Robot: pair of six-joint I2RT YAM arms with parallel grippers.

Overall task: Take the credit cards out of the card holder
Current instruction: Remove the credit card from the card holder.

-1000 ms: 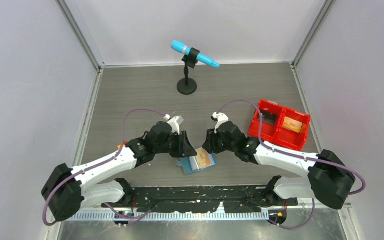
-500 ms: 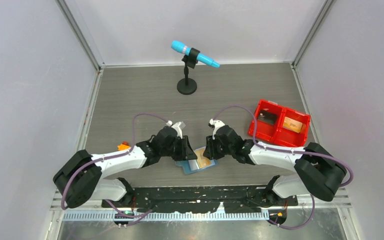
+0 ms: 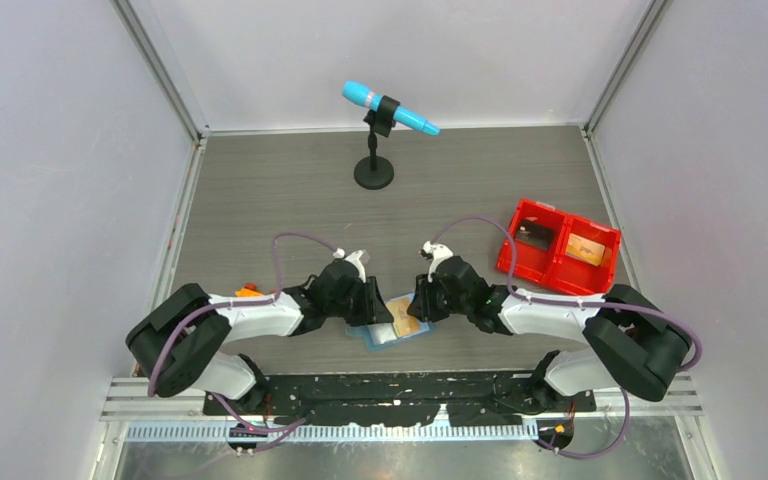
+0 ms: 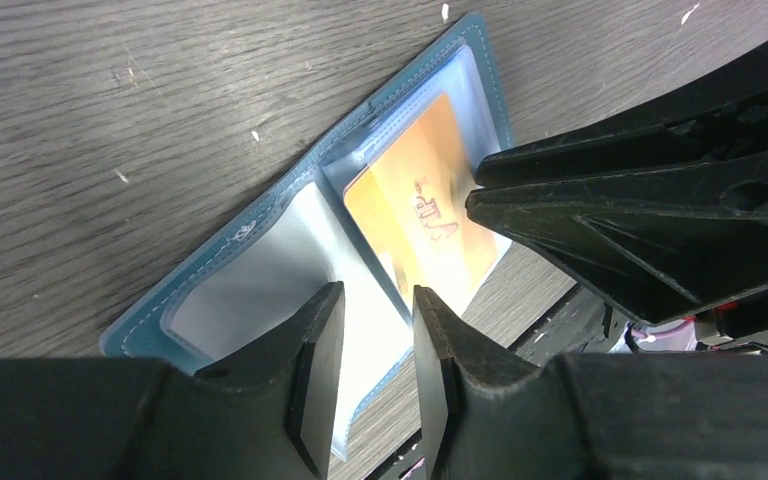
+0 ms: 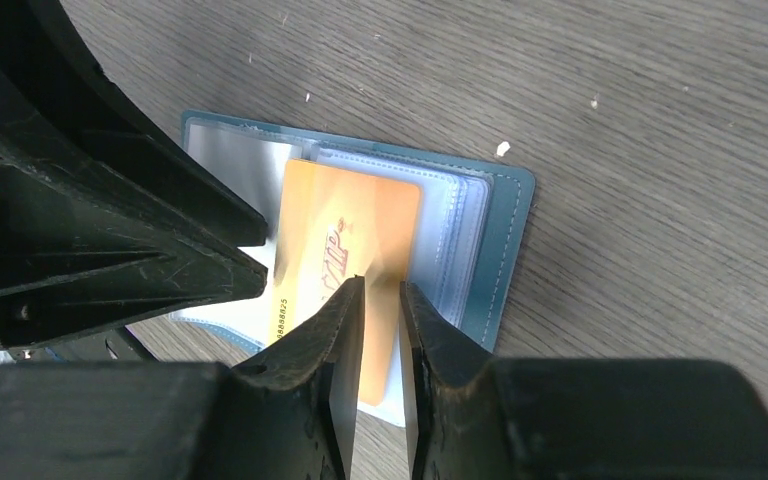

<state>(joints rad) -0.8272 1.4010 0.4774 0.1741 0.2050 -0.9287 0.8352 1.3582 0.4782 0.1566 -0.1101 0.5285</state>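
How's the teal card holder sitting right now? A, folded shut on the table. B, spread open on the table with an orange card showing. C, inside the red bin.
B: the small teal-blue bifold card holder lies spread open on the grey wood-grain table, an orange-gold credit card showing on its inner side.

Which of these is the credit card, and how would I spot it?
On the grey wood-grain table, near its front edge between the left arm and right arm, lies a small teal-blue open wallet. On the wallet's right half sits the thin flat orange-gold card. Red lettering and its flatness set it apart from the wallet's pale clear pockets and from the small chunky orange object further left.
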